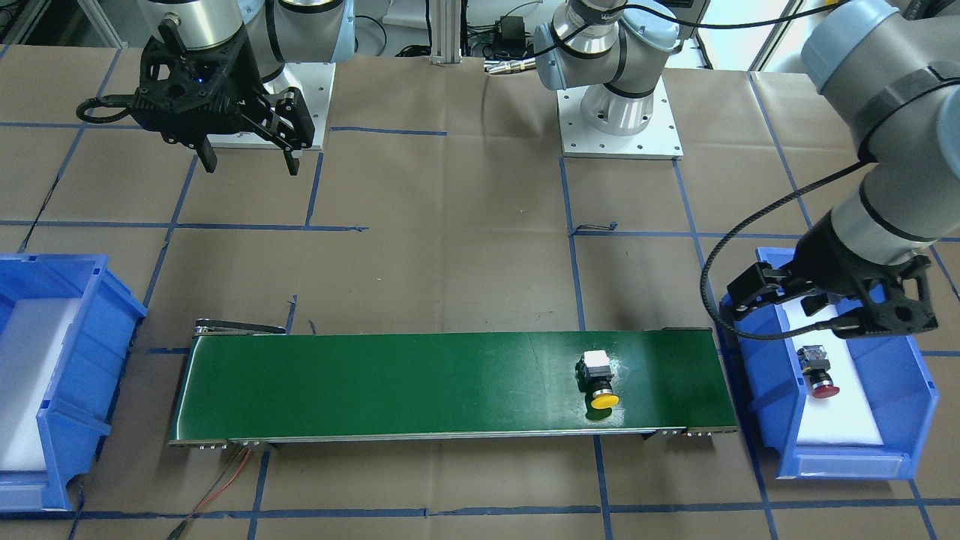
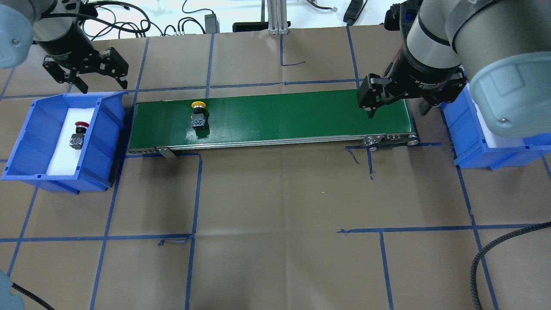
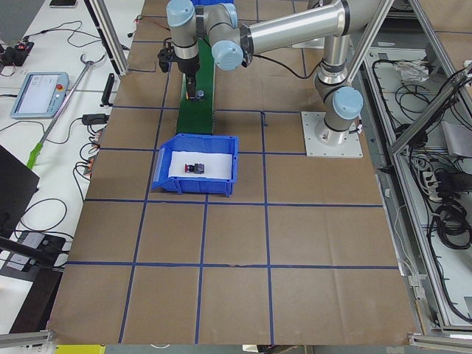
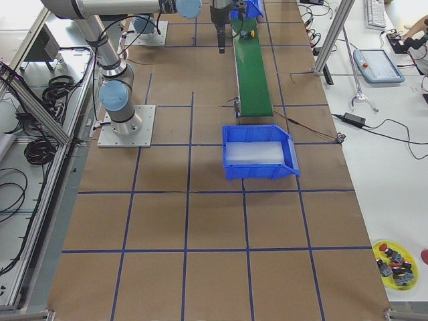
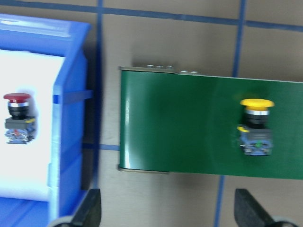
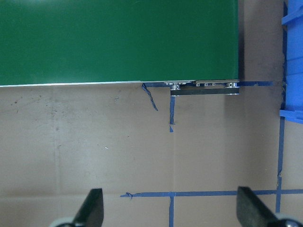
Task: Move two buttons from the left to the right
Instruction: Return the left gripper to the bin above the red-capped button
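Note:
The yellow button (image 1: 600,382) lies on its side on the green conveyor belt (image 1: 390,390), near the belt's left end; it also shows in the overhead view (image 2: 199,114) and the left wrist view (image 5: 255,127). The red button (image 1: 819,371) lies on white foam in the left blue bin (image 1: 919,390); it also shows in the overhead view (image 2: 78,133) and the left wrist view (image 5: 18,118). My left gripper (image 2: 102,84) is open and empty, above the belt's left end. My right gripper (image 2: 397,111) is open and empty, above the table beside the belt's right end.
The right blue bin (image 1: 112,315), lined with white foam, stands past the belt's right end (image 2: 469,146). Brown paper with blue tape lines covers the table (image 2: 280,206). A red wire (image 1: 225,480) runs from the belt's corner. A yellow dish of spare parts (image 4: 394,257) sits on a side table.

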Motion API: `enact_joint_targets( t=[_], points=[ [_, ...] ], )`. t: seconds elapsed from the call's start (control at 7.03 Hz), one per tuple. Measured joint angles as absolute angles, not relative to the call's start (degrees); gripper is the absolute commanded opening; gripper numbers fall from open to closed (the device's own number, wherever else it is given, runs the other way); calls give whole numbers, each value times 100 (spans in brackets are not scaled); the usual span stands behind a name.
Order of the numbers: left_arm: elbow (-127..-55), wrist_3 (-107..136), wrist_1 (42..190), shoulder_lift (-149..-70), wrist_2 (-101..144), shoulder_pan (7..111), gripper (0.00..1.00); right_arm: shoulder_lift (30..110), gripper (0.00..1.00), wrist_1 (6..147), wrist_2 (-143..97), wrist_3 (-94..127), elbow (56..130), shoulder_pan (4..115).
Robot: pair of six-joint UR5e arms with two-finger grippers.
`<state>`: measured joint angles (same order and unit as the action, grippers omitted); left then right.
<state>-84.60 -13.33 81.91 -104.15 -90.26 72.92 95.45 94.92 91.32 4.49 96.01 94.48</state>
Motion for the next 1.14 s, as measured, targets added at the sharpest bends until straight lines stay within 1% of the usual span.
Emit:
enact_joint_targets(
  t=[0.43, 0.85, 1.14],
  points=[
    [-8482, -2828, 8147, -10575, -9027, 6171, 99, 9545, 100, 9492, 9132, 448, 9606, 9448],
    [-8591, -3103, 7633, -10945, -9016, 5899, 99, 9537, 100, 9514, 9126, 448, 9614, 9448],
    [-8851, -3121, 7069, -11113, -9014, 5877, 99, 9530, 100, 9531, 9123, 448, 9621, 9448]
  ],
)
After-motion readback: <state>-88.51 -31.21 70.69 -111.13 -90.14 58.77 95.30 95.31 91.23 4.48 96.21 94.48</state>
